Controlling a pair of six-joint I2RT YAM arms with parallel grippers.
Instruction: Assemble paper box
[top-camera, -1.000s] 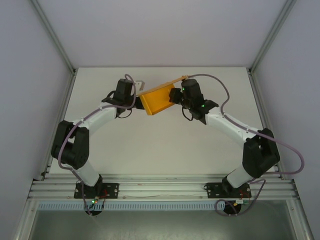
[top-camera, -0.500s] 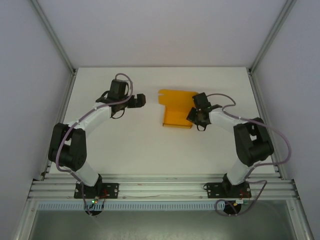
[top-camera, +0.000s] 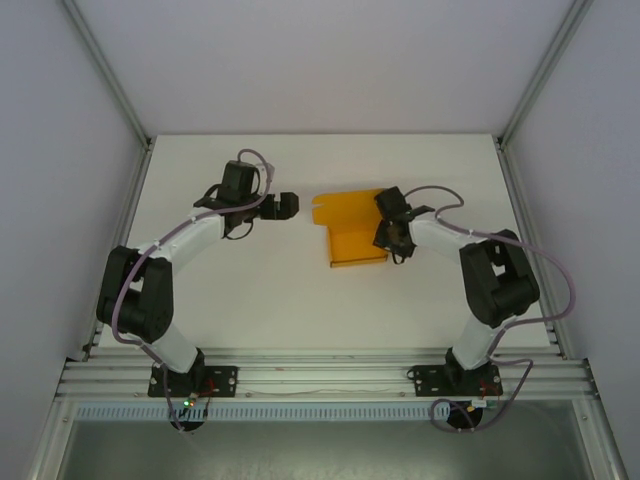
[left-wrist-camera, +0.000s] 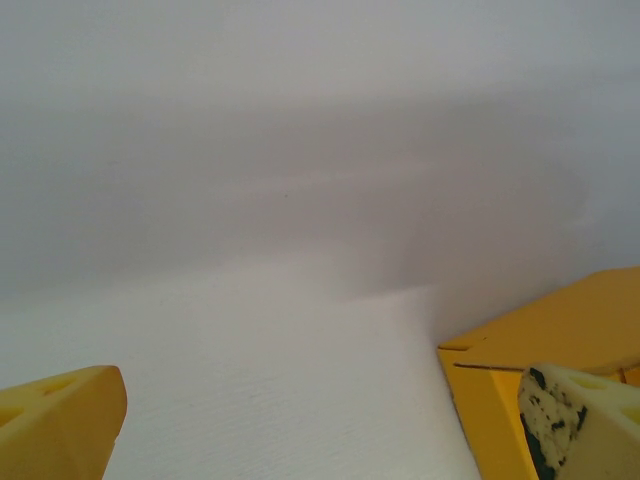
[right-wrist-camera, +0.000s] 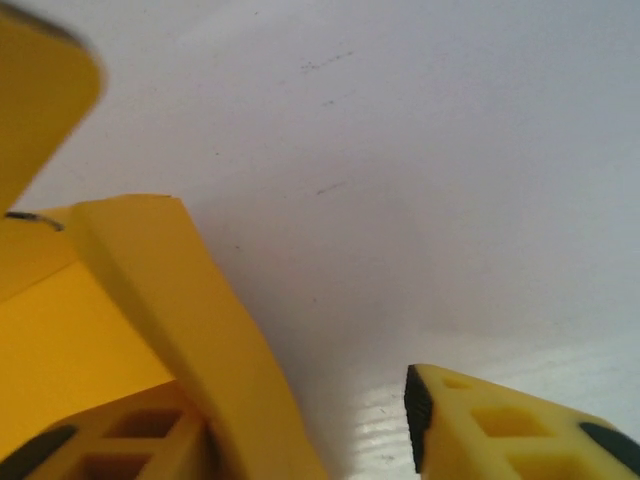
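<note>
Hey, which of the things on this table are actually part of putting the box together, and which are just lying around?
Part of the job:
- paper box, orange card
- left pincer, open, just left of the box
- right pincer, open, at the box's right edge

Just there:
- white table
- metal rail along the near edge

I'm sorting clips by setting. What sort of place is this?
Probably a lab robot test cell: a white table between plain panels, an aluminium rail along its near edge, and left arm and right arm bolted there.
</note>
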